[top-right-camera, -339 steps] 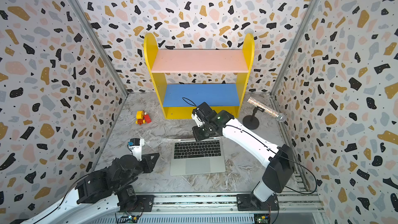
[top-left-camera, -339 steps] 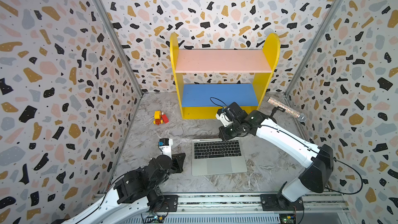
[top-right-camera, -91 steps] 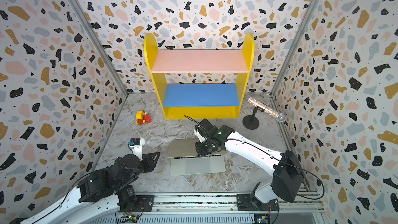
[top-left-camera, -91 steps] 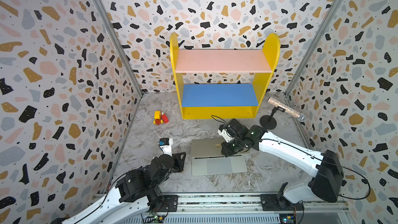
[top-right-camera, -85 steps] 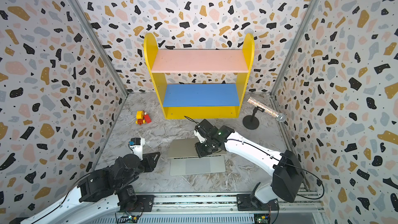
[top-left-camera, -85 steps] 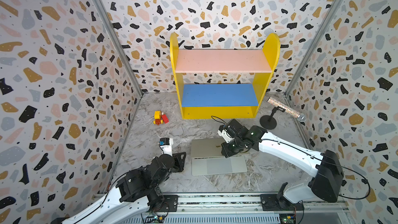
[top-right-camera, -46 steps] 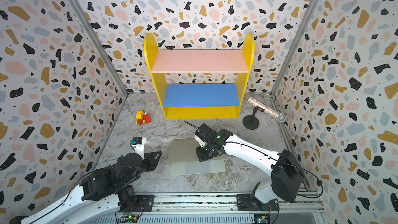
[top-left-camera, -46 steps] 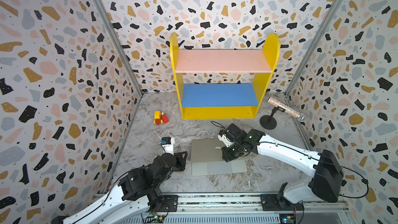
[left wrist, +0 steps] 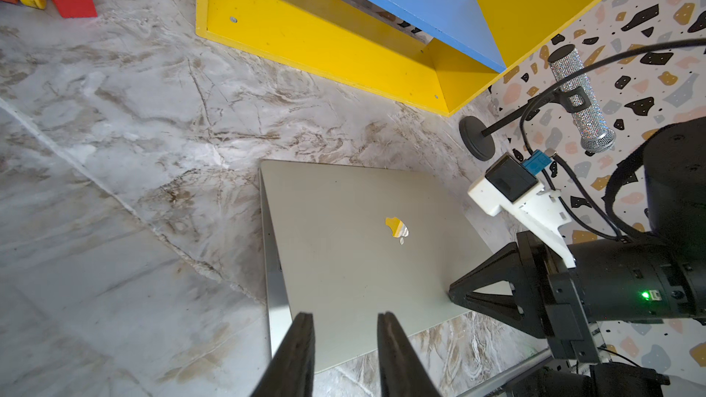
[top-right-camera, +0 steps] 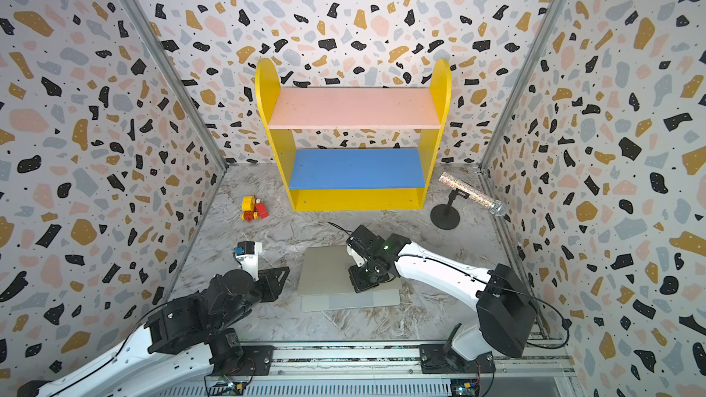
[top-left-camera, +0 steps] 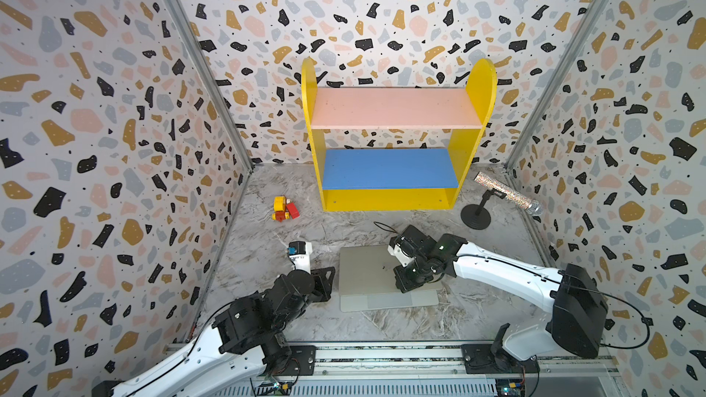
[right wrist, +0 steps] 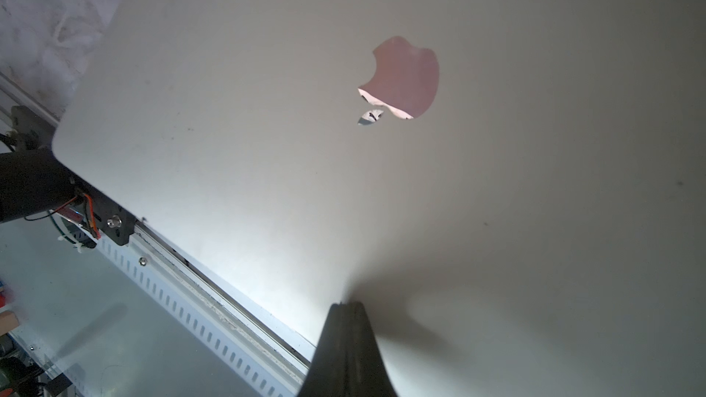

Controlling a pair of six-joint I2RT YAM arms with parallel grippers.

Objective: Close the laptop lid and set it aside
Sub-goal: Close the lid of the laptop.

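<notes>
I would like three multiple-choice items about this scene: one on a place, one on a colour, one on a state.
1. Where is the microphone? A on the pink board; B on the tabletop beside the shelf; C on the laptop.
2. The shelf's lower board is: A blue; B green; C red.
3. The laptop lid is: A upright; B nearly down on the base; C detached.
Key: 1B, its stand rests on the tabletop; 2A, blue in both top views; 3B, only the trackpad strip shows.
</notes>
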